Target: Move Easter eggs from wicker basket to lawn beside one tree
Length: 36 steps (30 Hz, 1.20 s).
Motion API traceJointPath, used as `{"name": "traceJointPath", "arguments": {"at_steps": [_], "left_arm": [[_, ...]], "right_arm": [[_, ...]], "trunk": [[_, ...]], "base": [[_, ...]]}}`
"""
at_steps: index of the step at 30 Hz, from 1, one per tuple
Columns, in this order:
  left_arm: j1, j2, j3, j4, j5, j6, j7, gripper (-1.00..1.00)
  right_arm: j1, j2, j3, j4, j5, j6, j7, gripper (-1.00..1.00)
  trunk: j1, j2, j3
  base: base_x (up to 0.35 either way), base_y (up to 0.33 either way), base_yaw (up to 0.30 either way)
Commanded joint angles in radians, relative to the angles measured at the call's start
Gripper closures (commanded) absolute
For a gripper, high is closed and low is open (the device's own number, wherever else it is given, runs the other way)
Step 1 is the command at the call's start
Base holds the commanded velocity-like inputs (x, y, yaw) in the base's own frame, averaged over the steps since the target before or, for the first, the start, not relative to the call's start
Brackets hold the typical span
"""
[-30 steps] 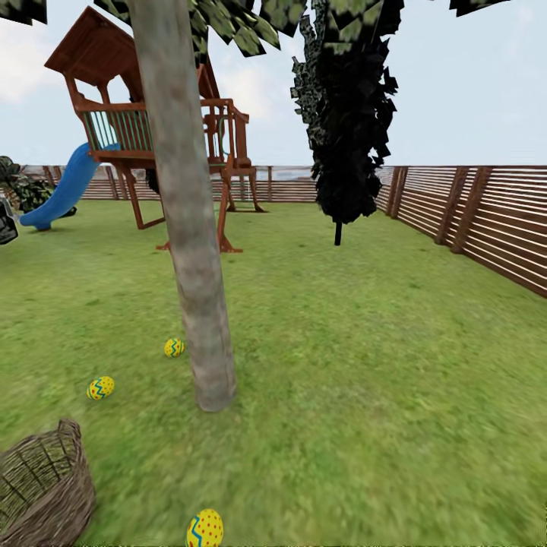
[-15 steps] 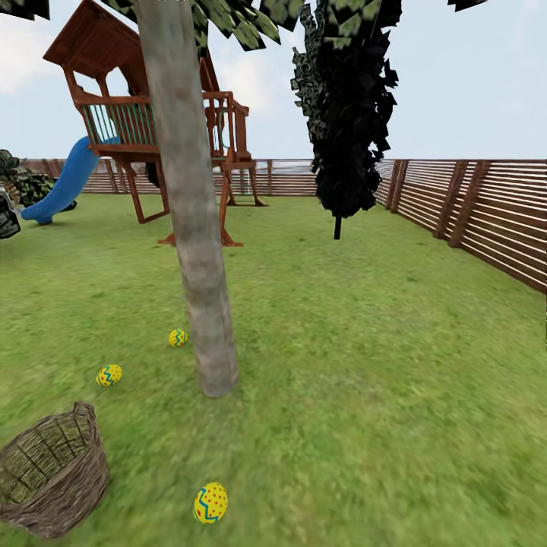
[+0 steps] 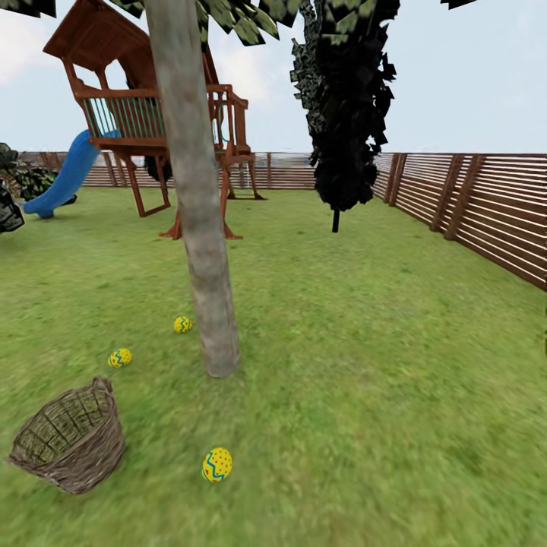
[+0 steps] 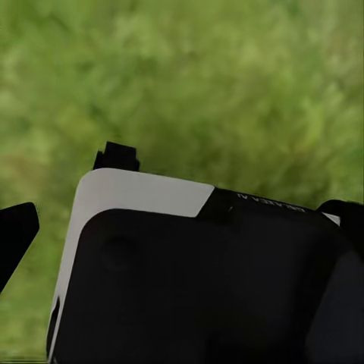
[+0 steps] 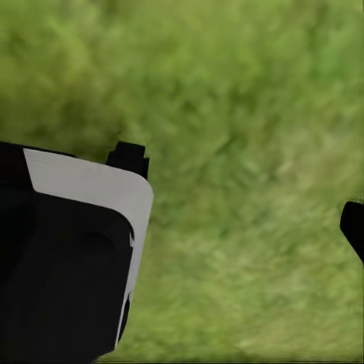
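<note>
Three yellow Easter eggs with red dots and teal zigzags lie on the lawn [image 3: 365, 365]. One egg [image 3: 182, 325] sits close to the left of the tree trunk [image 3: 201, 228]. A second egg [image 3: 119, 358] lies further left. The third egg [image 3: 216, 464] rests nearer to me, in front of the trunk. The wicker basket [image 3: 72, 441] stands tilted at the lower left, and I see no egg inside it. In the wrist views, my left gripper [image 4: 182, 243] and right gripper [image 5: 189, 227] hang open over grass, holding nothing; dark fingertips [image 4: 15, 235] [image 5: 354, 227] show at the frame edges.
A wooden playset [image 3: 144, 114] with a blue slide [image 3: 64, 178] stands behind the tree. A dark conical tree [image 3: 346, 114] rises at the back. A slatted wooden fence [image 3: 471, 205] runs along the right and the far side. A bush [image 3: 11, 197] sits at the left edge.
The whole head view has shifted: the camera pulled back, so basket, eggs and trunk base sit higher and smaller. The eggs keep their places relative to the tree.
</note>
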Motion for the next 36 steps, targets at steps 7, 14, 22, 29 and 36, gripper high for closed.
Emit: {"name": "traceJointPath", "arguments": {"at_steps": [7,14,22,29,36], "left_arm": [[-0.001,0.001,0.008,0.002,-0.005,-0.003,-0.002,-1.0],[-0.001,0.001,0.008,0.002,-0.005,-0.003,-0.002,-1.0],[-0.001,-0.003,0.008,0.002,-0.005,-0.003,-0.002,-1.0],[-0.001,-0.011,0.008,0.003,-0.005,-0.003,0.002,-1.0],[0.006,-0.017,0.008,0.003,-0.005,-0.002,0.002,-1.0]], "right_arm": [[-0.001,-0.001,0.003,0.001,0.006,0.001,0.005,-1.0],[-0.001,-0.001,0.003,0.001,0.006,0.001,0.005,-1.0],[-0.001,0.0,0.003,0.001,0.007,0.001,0.005,-1.0],[0.0,0.0,0.003,0.001,0.007,0.003,0.005,-1.0],[0.002,0.001,0.003,0.001,0.007,0.003,0.005,-1.0]], "trunk": [[-0.028,0.048,0.009],[-0.051,0.09,0.017],[-0.07,0.125,0.019],[-0.097,0.174,0.03],[-0.123,0.223,0.04]], "base": [[-0.344,0.0,-0.068],[-0.254,0.0,-0.083],[-0.016,0.0,-0.087],[-0.098,0.0,-0.096],[-0.327,0.0,-0.097]]}}
